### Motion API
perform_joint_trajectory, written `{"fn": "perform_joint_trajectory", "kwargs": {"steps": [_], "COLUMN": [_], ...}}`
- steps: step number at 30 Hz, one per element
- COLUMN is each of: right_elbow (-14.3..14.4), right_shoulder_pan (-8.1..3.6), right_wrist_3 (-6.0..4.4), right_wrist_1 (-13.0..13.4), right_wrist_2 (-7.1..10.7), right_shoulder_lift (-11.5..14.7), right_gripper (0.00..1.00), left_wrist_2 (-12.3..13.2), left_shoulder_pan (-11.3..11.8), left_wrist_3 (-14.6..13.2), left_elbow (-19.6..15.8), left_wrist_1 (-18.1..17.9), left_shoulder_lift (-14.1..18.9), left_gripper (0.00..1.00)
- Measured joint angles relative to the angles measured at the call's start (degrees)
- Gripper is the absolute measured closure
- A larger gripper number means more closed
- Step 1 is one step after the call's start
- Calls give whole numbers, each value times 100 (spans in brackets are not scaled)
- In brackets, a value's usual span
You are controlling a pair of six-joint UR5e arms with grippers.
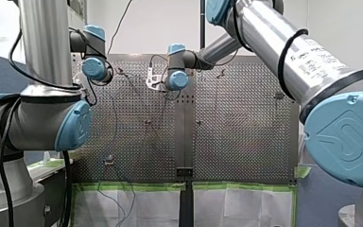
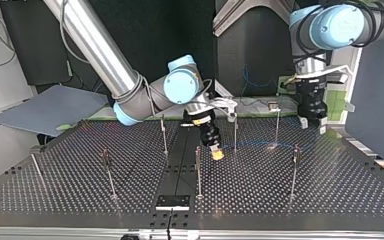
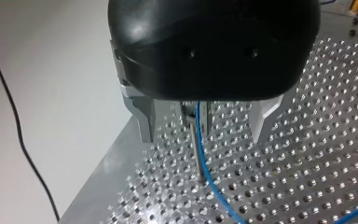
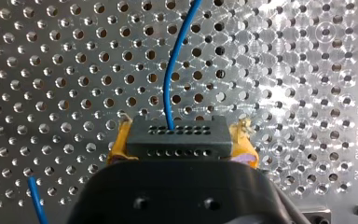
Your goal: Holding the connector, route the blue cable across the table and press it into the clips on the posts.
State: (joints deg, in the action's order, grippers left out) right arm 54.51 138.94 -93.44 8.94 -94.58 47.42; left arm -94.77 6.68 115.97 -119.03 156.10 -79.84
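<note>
Perforated metal desk (image 2: 80, 200), thin posts (image 2: 198, 172) standing across it. Right hand (image 2: 217, 153) clenched on black connector (image 4: 176, 137), yellow pads (image 4: 116, 147) at either side. Blue cable (image 4: 173, 70) leaves connector's face and runs ahead over holes. Holding connector gives control of cable's end (probably for tension while routing). Left hand (image 3: 204, 125) released, fingers apart, short of edge post (image 3: 196, 154) near desk's edge. Cable drops between fingers, close beside that post; hand placed, by my reading, to press cable into clip. Whether cable sits in clip: cannot tell.
</note>
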Motion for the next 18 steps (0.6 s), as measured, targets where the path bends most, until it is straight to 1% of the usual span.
{"fn": "perform_joint_trajectory", "kwargs": {"steps": [5, 9, 15, 18], "right_elbow": [0, -2, -5, -4], "right_shoulder_pan": [-17, -22, -41, -51], "right_wrist_3": [0, 0, 1, 2], "right_wrist_1": [-4, -8, -13, -14], "right_wrist_2": [0, 0, 1, 0], "right_shoulder_lift": [0, 0, 0, 0], "right_gripper": [100, 100, 100, 100], "left_wrist_2": [210, 403, 688, 750], "left_shoulder_pan": [-91, -213, -427, -532], "left_wrist_3": [-255, -454, -739, -885], "left_elbow": [-118, -118, 28, 154], "left_wrist_1": [-31, -168, -438, -553], "left_shoulder_lift": [71, 77, 0, -120], "left_gripper": [0, 0, 0, 0]}}
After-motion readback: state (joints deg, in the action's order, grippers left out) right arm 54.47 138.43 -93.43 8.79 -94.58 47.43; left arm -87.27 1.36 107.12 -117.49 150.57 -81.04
